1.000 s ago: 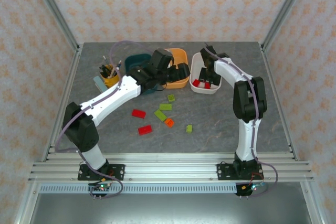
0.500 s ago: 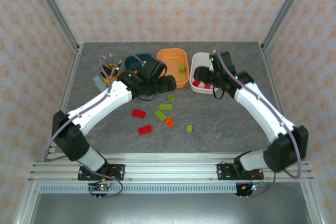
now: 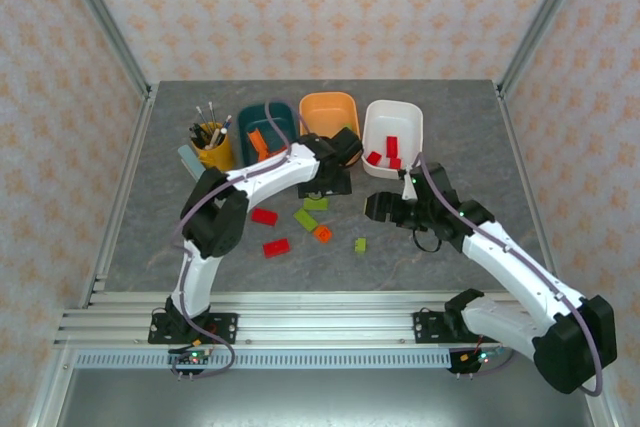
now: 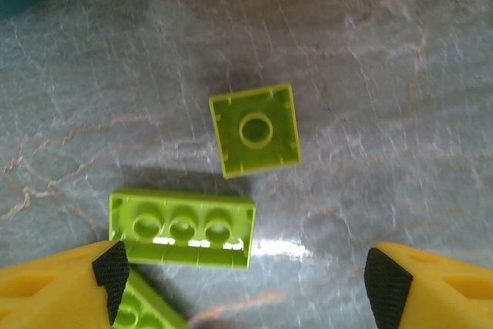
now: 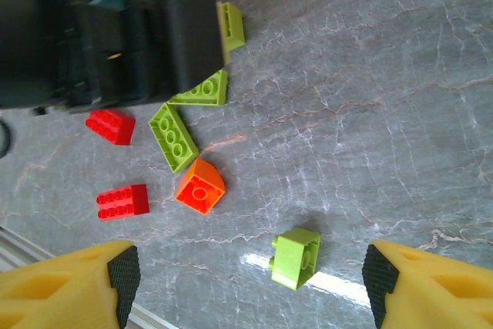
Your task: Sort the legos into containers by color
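Right gripper [image 5: 246, 275], withdrawn from the white bin [image 3: 394, 104] and spread empty, has a small green lego [image 5: 296, 256] just ahead of its fingertips; left gripper [image 4: 246, 276], likewise agape, now hovers over a square green lego [image 4: 254, 130]; beyond, red legos [image 3: 391, 148] lie binned; greens likely next.

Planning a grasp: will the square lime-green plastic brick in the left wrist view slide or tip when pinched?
The square brick looks stiff: straight walls. Lying flat, it probably won't tip. The glossy tabletop may let it skid.
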`<state>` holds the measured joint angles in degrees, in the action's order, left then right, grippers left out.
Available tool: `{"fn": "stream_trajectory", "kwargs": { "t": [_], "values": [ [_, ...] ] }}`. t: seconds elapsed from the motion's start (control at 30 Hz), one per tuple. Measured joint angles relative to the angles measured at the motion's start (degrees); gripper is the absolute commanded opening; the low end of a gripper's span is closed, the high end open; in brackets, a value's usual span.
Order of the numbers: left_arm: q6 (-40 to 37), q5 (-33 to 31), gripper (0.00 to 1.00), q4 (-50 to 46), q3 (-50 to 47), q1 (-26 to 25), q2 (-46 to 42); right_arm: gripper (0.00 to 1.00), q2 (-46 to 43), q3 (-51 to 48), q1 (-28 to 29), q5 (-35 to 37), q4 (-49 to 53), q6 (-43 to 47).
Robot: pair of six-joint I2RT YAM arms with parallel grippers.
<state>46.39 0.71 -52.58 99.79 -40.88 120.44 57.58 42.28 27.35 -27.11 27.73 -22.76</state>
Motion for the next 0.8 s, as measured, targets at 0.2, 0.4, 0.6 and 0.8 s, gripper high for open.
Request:
{"fn": "stream_trajectory", "kwargs": {
  "t": [0.2, 0.4, 0.6, 0.8],
  "values": [
    [1.31, -2.84, 0.76, -2.08, 6.47, 0.00, 5.66, 0.78, -0.72, 0.02, 0.00, 0.07, 0.02, -0.20],
    [1.90, -5.16, 0.65, -3.65, 9.53, 0.00, 9.53, 0.78, -1.20, 0.02, 0.00, 0.07, 0.09, -0.61],
    [2.10, -5.95, 0.54, -3.39, 9.25, 0.35, 10.45, 0.78, -1.81, 0.02, 0.00, 0.07, 0.50, -0.63],
    [1.07, -6.14, 0.44, -2.43, 9.25, 1.07, 10.84, 0.77, -2.01, 0.02, 0.00, 0.09, 0.94, -0.83]
  ]
}}
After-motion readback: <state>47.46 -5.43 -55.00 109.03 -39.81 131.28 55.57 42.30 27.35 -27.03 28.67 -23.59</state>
